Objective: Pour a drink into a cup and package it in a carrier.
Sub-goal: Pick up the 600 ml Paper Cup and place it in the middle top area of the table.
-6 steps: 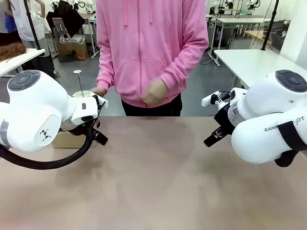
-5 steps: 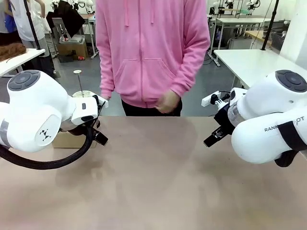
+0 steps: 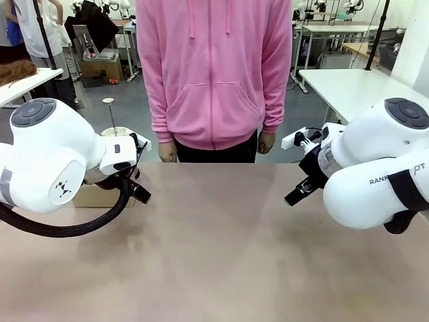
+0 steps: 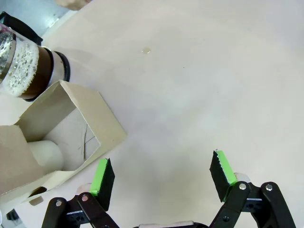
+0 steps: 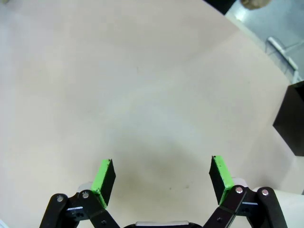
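Drink [image 4: 40, 71] and carrier [image 4: 95, 111] sit together up-left of the spread left pincer [image 4: 161, 175], likely staged within its reach; right pincer [image 5: 161, 175] gapes, empty.

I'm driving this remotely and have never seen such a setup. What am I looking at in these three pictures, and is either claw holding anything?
Two white robot arms work at a brown table, a person in a pink hoodie standing across it. The wide picture comes from a camera between the arms: left arm at picture left, right arm at picture right. The other two come from wrist cameras looking along each green-padded claw. The left gripper is open and empty; beyond it sit the cardboard carrier, with a white rounded object inside, and the glass jug of brown drink. The right gripper is open and empty too, over bare table, a black box at the picture's edge.
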### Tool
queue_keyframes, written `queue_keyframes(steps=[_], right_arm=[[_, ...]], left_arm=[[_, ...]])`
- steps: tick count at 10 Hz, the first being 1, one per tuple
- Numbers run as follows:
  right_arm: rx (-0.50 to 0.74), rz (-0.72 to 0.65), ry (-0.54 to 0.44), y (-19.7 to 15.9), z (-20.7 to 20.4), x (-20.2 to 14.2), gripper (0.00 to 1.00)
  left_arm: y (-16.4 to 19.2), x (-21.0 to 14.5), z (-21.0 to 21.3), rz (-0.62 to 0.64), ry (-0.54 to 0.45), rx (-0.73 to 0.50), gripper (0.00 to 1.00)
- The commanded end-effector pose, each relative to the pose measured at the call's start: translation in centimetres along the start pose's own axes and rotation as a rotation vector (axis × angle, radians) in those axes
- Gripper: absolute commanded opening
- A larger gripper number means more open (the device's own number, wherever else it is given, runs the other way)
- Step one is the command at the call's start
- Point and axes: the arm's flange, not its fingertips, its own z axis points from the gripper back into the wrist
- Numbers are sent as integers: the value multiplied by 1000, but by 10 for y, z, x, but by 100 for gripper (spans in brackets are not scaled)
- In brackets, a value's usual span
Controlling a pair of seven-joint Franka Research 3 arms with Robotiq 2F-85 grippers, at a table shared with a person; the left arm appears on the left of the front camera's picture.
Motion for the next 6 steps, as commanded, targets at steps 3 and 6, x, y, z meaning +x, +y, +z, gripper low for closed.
queue_keyframes(steps=[3,6], right_arm=[[0,0,0,0,0,0,100],[0,0,0,0,0,0,100]], left_arm=[[0,0,0,0,0,0,100],[0,0,0,0,0,0,100]])
